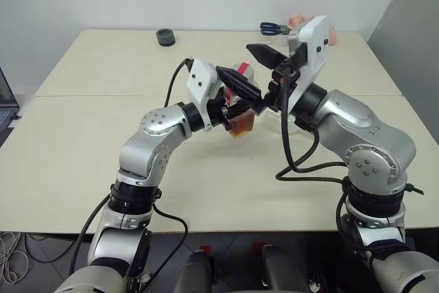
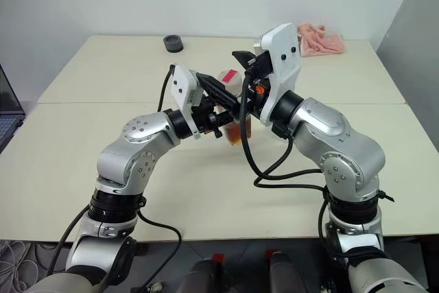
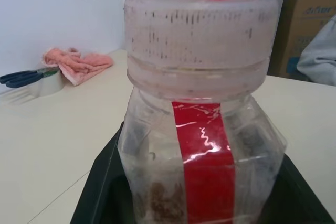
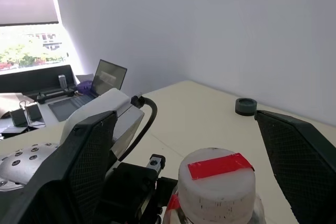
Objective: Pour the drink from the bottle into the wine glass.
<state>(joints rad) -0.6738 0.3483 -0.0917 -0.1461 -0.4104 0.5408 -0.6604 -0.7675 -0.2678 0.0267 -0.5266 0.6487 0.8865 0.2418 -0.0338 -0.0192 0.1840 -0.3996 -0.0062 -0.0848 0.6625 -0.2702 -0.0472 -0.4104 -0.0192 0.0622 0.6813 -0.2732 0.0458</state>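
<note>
My left gripper (image 1: 248, 101) is shut on the bottle (image 3: 202, 129), holding it upright above the middle of the table (image 1: 89, 156). The bottle is clear plastic with a vertical red strip and a whitish cap (image 4: 216, 179) that has red tape on top. The amber drink (image 1: 241, 125) fills its lower part. My right gripper (image 4: 184, 116) stands open right over the cap, one finger on each side, not touching it. The wine glass is partly hidden behind the arms.
At the far edge of the table lie a black round object (image 1: 165, 36), blue-handled scissors (image 1: 274, 29) and a pink cloth (image 2: 321, 39). A laptop (image 2: 7, 125) sits off the left side. A seam runs across the tabletop.
</note>
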